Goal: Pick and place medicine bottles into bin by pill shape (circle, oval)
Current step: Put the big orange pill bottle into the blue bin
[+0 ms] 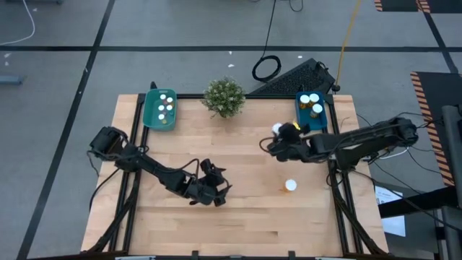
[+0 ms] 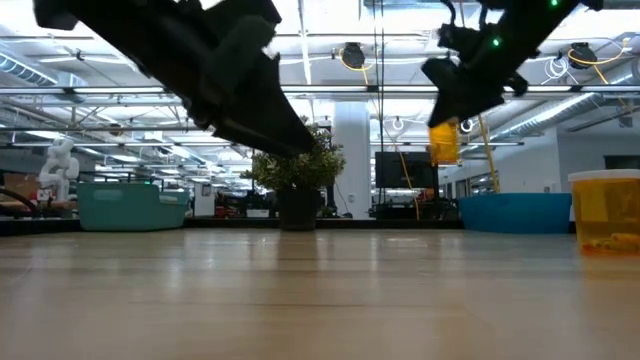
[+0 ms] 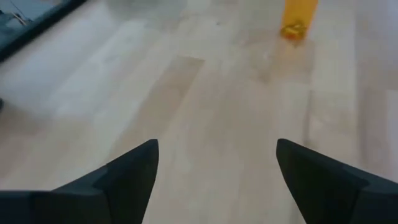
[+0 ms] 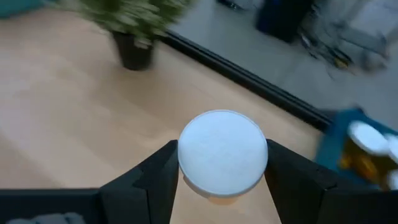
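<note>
Wood planks make up the counter [image 1: 238,217] I am working over, pale and bare across most of its middle. Starting at the far left corner, I see a teal bin [image 1: 160,109] with several white-capped bottles [image 1: 166,106] inside it. Nearer me on that side, my left hand [image 1: 214,189] hangs above the boards with its fingers [image 3: 127,174] spread well apart and nothing between them; its wrist camera looks along the planks toward a lone orange bottle [image 3: 298,18] standing some way ahead. Along the far edge, about the middle, a small potted plant [image 1: 224,96] stands between the two bins. Moving right, my right hand [image 1: 280,137] is lifted clear of the counter and clamped on a medicine bottle [image 4: 222,155], the two fingers pressing on either side just under its round white cap; the low camera shows that bottle's orange body [image 2: 444,142] hanging in the air. It sits just beside the blue bin [image 1: 312,113] at the far right corner, not yet over it, and that bin already holds a few capped bottles [image 1: 310,102]. Nearer me, the loose bottle [image 1: 290,185] stands upright on the boards, apart from both hands.
</note>
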Robot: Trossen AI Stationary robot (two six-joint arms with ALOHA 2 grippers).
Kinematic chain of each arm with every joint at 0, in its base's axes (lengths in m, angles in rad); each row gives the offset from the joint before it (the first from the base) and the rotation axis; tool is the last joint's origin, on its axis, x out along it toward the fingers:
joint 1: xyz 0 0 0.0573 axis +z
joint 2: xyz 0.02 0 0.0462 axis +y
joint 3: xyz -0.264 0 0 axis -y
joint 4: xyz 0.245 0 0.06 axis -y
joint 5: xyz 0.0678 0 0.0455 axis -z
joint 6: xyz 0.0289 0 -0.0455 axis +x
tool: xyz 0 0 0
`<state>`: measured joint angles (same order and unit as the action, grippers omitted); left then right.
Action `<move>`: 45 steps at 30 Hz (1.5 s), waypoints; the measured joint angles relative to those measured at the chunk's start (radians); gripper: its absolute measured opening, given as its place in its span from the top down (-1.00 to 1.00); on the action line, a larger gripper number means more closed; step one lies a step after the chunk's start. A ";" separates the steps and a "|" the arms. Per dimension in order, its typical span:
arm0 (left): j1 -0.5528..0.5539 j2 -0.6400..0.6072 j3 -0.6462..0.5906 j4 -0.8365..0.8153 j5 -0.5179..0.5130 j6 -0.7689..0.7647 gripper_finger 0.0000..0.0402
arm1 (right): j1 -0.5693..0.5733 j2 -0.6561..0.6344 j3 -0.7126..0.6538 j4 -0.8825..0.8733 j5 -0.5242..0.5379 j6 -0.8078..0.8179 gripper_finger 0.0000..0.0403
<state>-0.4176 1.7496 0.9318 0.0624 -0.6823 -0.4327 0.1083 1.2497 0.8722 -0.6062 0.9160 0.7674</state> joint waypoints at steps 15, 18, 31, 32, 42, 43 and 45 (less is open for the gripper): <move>0.130 0.000 0.000 0.064 0.130 0.202 -0.54 | -0.196 -0.017 0.000 -0.577 0.106 0.588 0.00; 0.140 0.000 0.000 0.072 0.158 0.228 -0.54 | -0.232 -0.017 -0.008 -0.629 0.113 0.624 0.00; 0.139 0.000 0.000 0.071 0.238 0.253 -0.54 | -0.386 -0.053 -0.180 -0.611 0.188 0.781 -0.03; 0.139 0.000 0.000 0.071 0.239 0.260 -0.54 | -0.391 -0.061 -0.183 -0.586 0.189 0.765 -0.04; 0.147 0.000 0.000 0.069 0.242 0.325 -0.54 | -0.501 -0.070 -0.299 -0.181 0.182 0.503 -0.04; 0.147 0.000 0.000 0.068 0.248 0.326 -0.54 | -0.512 -0.070 -0.308 -0.166 0.176 0.497 -0.05; 0.146 0.000 0.000 0.068 0.270 0.326 -0.54 | -0.531 -0.070 -0.324 -0.155 0.155 0.494 -0.05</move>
<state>-0.2714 1.7493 0.9321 0.1299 -0.4127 -0.1070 -0.4230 1.1797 0.5487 -0.7609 1.0714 1.2617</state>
